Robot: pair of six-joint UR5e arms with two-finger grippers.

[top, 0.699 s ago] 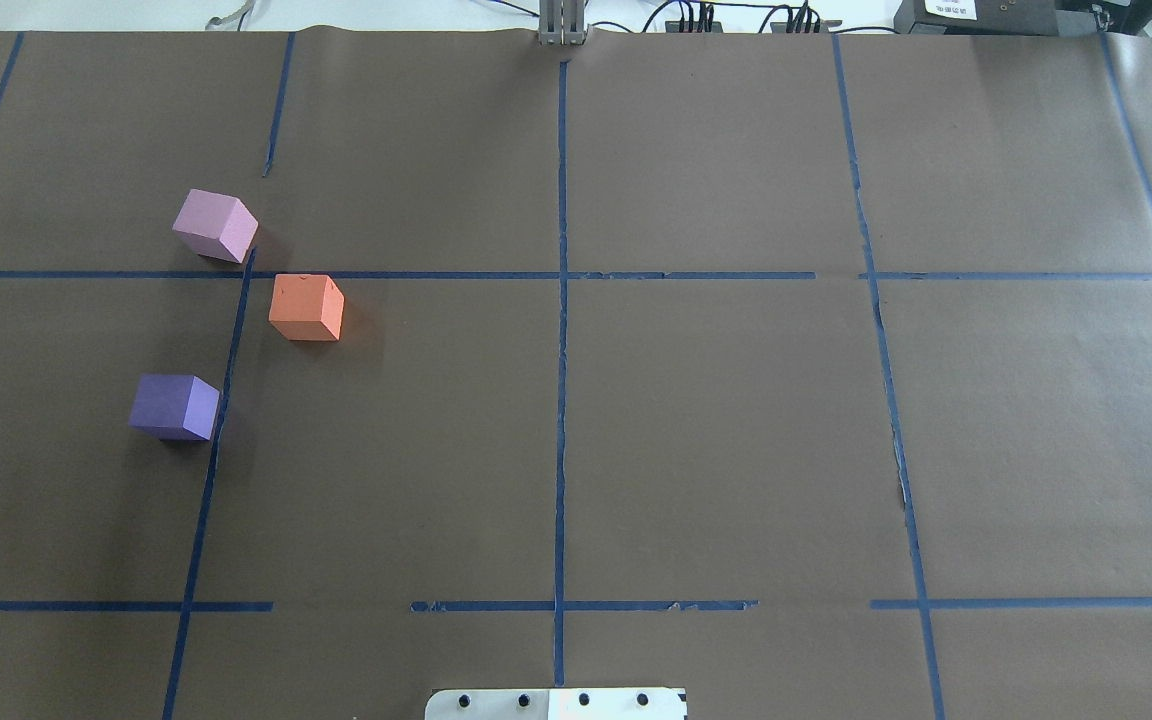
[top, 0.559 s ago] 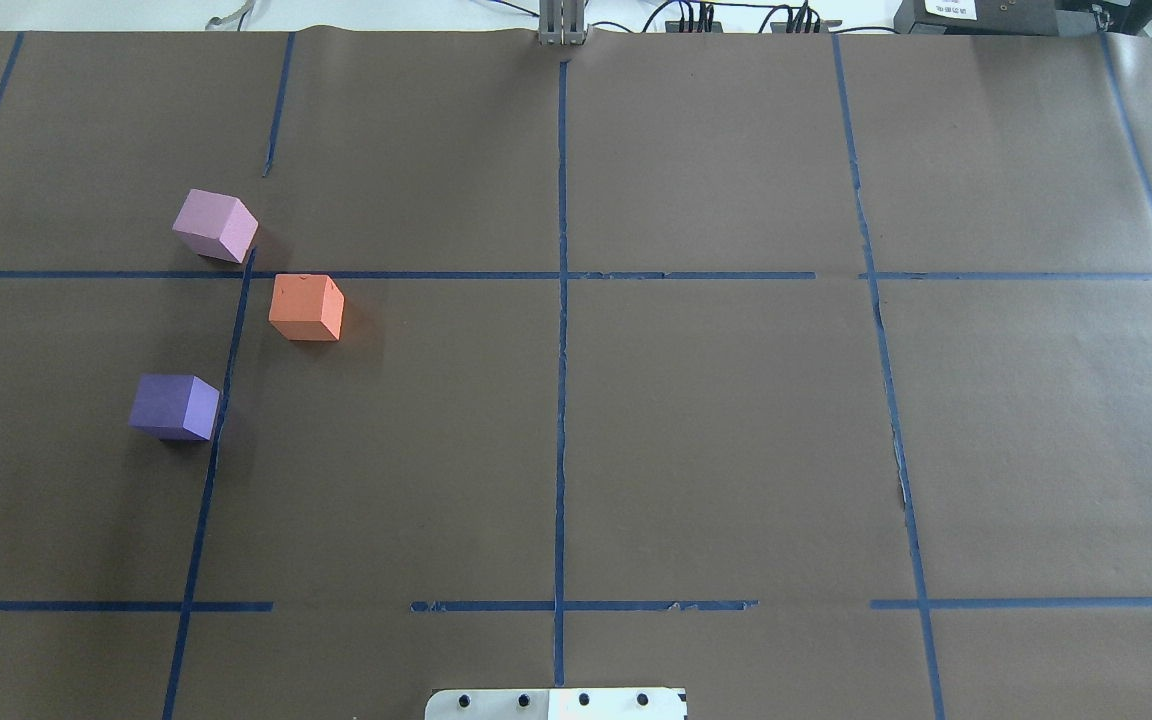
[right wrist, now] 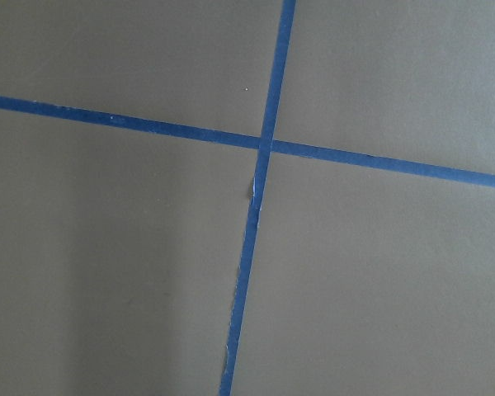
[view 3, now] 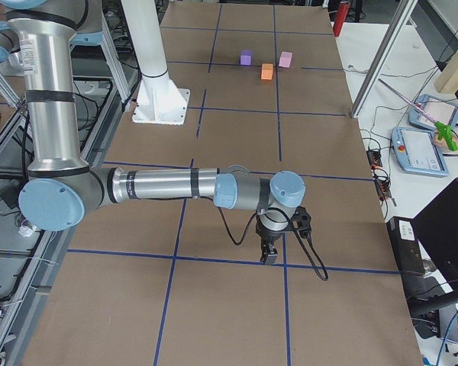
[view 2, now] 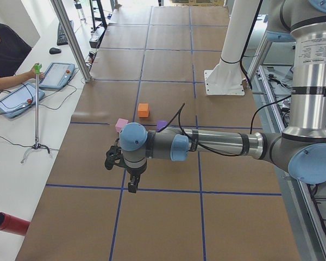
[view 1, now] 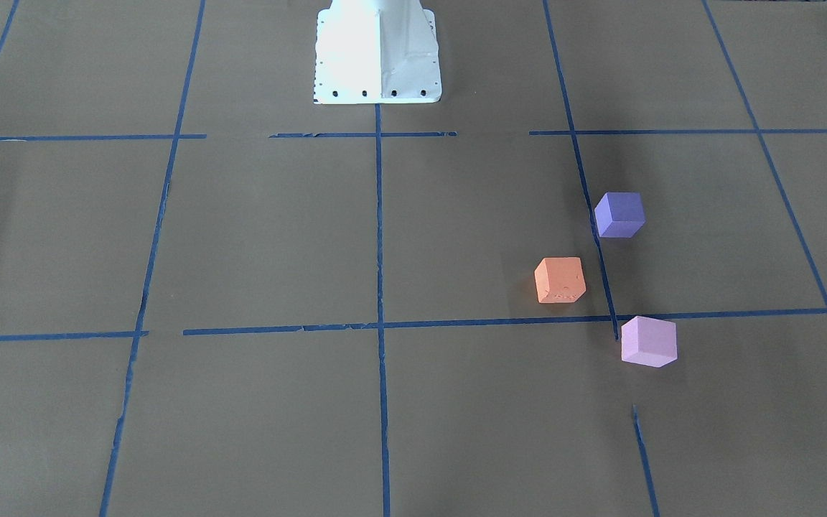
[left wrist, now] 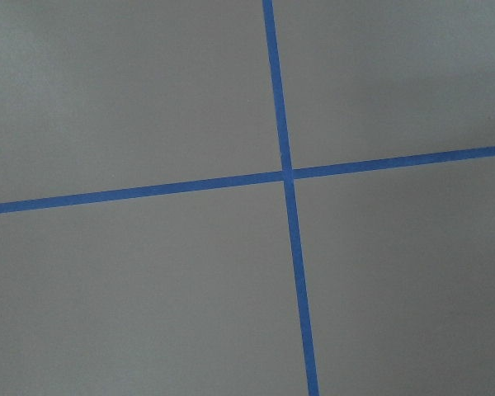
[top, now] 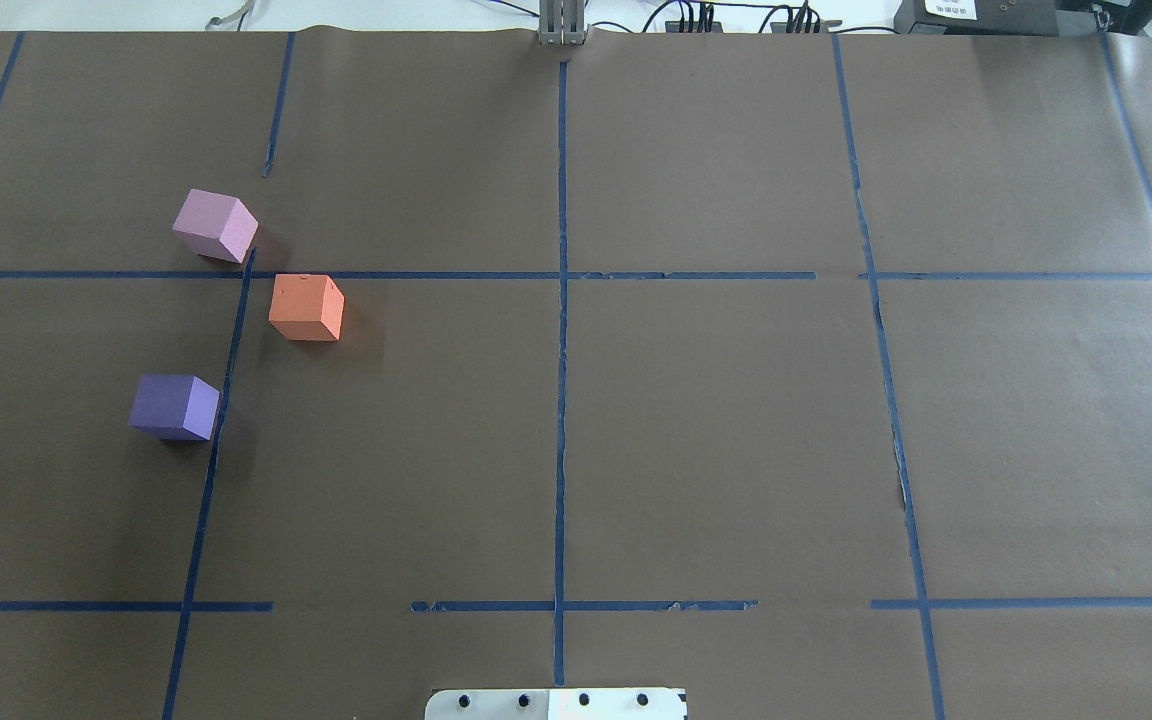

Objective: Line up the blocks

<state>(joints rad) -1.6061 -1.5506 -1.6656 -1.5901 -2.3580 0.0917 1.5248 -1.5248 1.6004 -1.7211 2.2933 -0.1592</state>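
Note:
Three cubes sit apart on the brown table cover at the left of the overhead view: a pale pink-lilac block (top: 216,226) farthest, an orange block (top: 306,308) in the middle and offset right, and a violet-purple block (top: 174,407) nearest. They also show in the front view as pink (view 1: 647,342), orange (view 1: 560,280) and purple (view 1: 619,214). My left gripper (view 2: 131,185) shows only in the left side view, hanging over the table away from the blocks. My right gripper (view 3: 269,255) shows only in the right side view, far from them. I cannot tell whether either is open or shut.
Blue tape lines (top: 561,330) divide the table cover into a grid. The white robot base plate (view 1: 377,54) stands at the table's near middle edge. Tablets (view 2: 57,75) and a person are on the operators' side, and a red cylinder (view 2: 8,224) lies off the cover.

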